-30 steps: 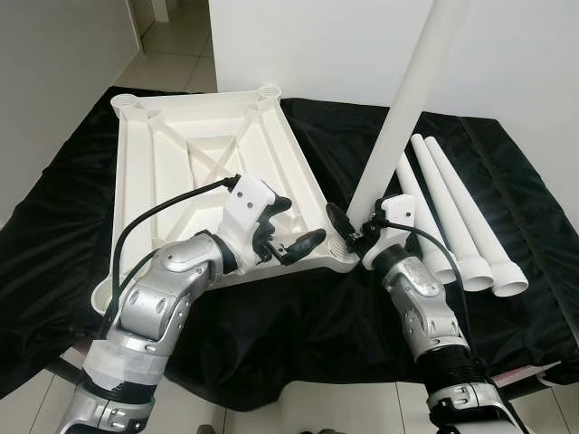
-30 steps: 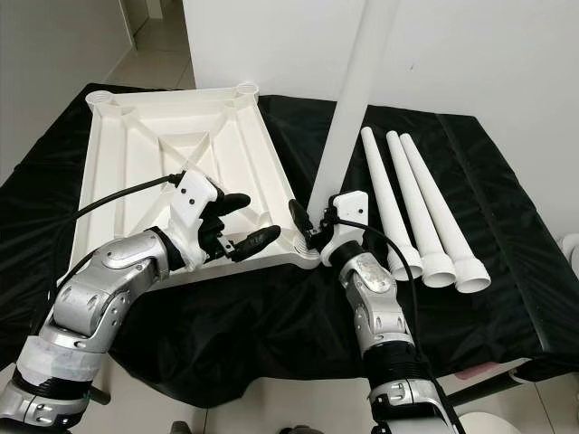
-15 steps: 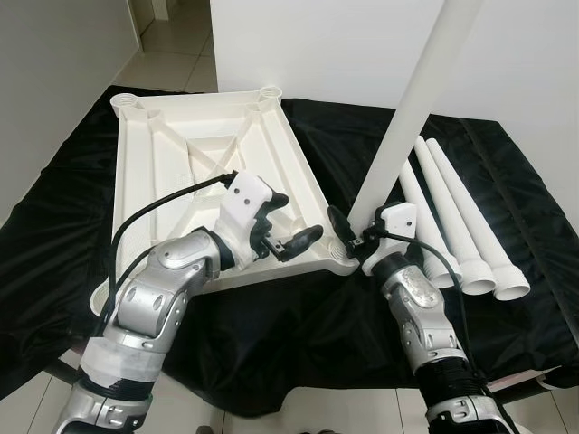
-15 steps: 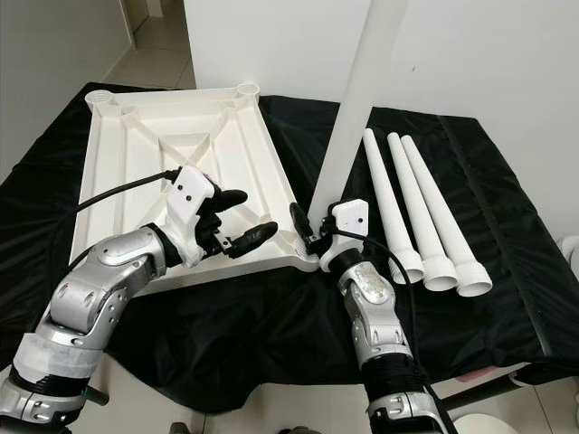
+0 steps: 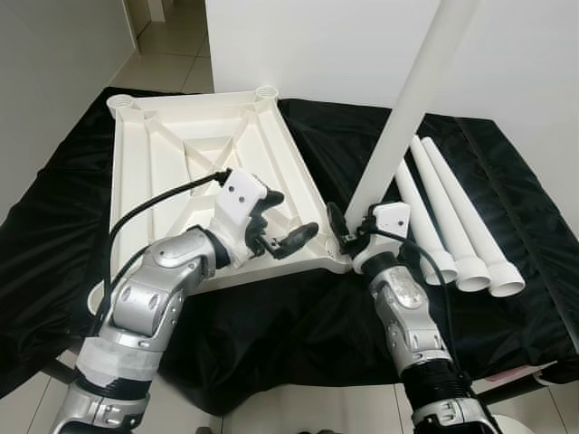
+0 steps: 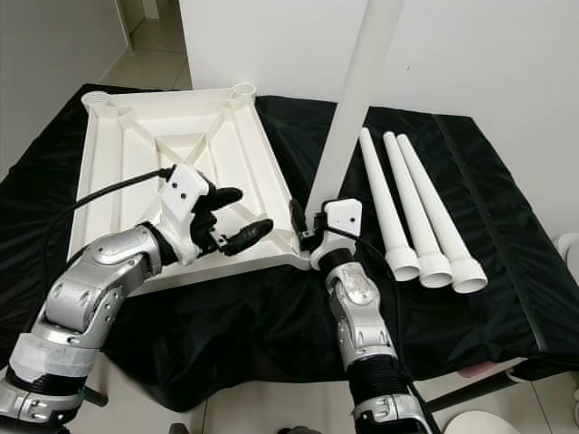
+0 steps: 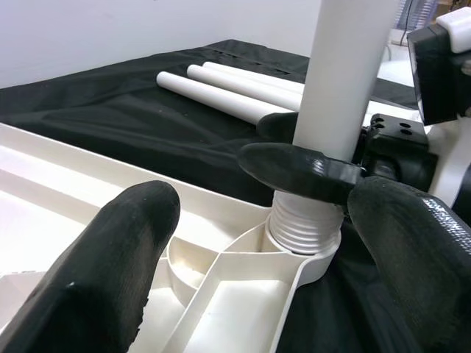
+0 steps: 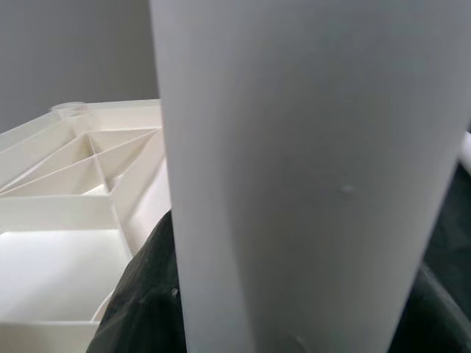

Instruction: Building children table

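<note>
The white table top [image 5: 163, 172] lies upside down on a black cloth. One white leg [image 5: 412, 99] stands nearly upright in the near right corner socket [image 5: 336, 262]. Its threaded end [image 7: 305, 228] sits in the socket, seen in the left wrist view. My right gripper [image 5: 348, 231] is shut on the leg just above the socket. In the right wrist view the leg [image 8: 309, 169] is pressed close against the camera. My left gripper [image 5: 288, 221] is open over the table top's near edge, just left of the socket, with nothing between its fingers [image 7: 110, 272].
Three more white legs [image 5: 452, 217] lie side by side on the black cloth [image 5: 54, 226] to the right of the table top. A white wall [image 5: 317, 45] stands behind the table. Tiled floor [image 5: 172, 45] shows at the far left.
My right forearm has drawn a little to the left while its gripper stays on the standing leg. The left gripper remains open in nearly the same spot.
</note>
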### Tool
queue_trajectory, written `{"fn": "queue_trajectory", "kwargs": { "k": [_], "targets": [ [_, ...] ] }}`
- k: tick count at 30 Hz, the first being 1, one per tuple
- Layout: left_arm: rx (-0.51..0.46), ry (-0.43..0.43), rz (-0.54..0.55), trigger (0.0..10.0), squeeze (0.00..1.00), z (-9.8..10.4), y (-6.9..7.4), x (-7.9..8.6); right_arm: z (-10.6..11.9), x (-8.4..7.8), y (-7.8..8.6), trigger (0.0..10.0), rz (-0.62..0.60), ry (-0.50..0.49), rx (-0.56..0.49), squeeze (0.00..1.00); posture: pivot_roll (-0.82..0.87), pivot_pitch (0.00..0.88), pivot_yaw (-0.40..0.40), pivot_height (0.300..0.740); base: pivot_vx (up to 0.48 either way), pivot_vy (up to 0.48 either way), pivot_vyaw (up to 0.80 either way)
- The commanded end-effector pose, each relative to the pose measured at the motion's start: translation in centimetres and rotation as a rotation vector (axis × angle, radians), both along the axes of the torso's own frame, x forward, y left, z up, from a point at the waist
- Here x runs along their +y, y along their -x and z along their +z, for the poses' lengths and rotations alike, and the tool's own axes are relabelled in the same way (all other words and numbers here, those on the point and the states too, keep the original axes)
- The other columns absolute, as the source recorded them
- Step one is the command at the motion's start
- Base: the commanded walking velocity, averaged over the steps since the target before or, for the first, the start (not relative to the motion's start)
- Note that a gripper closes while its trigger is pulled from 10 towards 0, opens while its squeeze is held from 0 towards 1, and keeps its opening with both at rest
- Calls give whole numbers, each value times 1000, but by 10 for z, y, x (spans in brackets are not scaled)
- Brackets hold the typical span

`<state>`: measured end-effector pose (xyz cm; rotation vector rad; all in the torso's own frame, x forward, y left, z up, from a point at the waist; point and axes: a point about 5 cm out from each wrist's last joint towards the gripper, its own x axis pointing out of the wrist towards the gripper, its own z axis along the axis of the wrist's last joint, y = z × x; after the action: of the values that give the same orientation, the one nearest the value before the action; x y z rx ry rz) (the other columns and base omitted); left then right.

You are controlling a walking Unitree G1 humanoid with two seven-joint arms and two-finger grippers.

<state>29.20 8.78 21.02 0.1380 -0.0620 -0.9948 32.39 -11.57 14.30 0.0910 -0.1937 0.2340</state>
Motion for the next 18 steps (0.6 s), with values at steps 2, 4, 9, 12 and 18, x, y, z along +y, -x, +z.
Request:
{"fn": "queue_trajectory", "kwargs": {
  "k": [2,4,9,12,18],
  "targets": [
    [-4,-2,33,10000,0,1,-2,1,-29,-3,2,10000,-153,0,162,0,18,93,-21,740,0,0,0],
    [-6,-3,34,10000,0,1,-2,1,-27,2,2,10000,-183,-17,152,0,19,97,-23,740,0,0,0],
    [-6,-1,37,10000,0,1,-2,1,-18,13,5,10000,-209,-52,99,0,17,101,-22,740,0,0,0],
    [-6,1,39,10000,0,1,-3,1,-10,24,7,10000,-209,-68,55,0,17,105,-22,740,0,0,0],
    [-3,6,49,10000,0,1,-4,1,-1,34,10,10000,-183,-30,-3,0,16,115,-26,740,0,0,0]
  ]
}}
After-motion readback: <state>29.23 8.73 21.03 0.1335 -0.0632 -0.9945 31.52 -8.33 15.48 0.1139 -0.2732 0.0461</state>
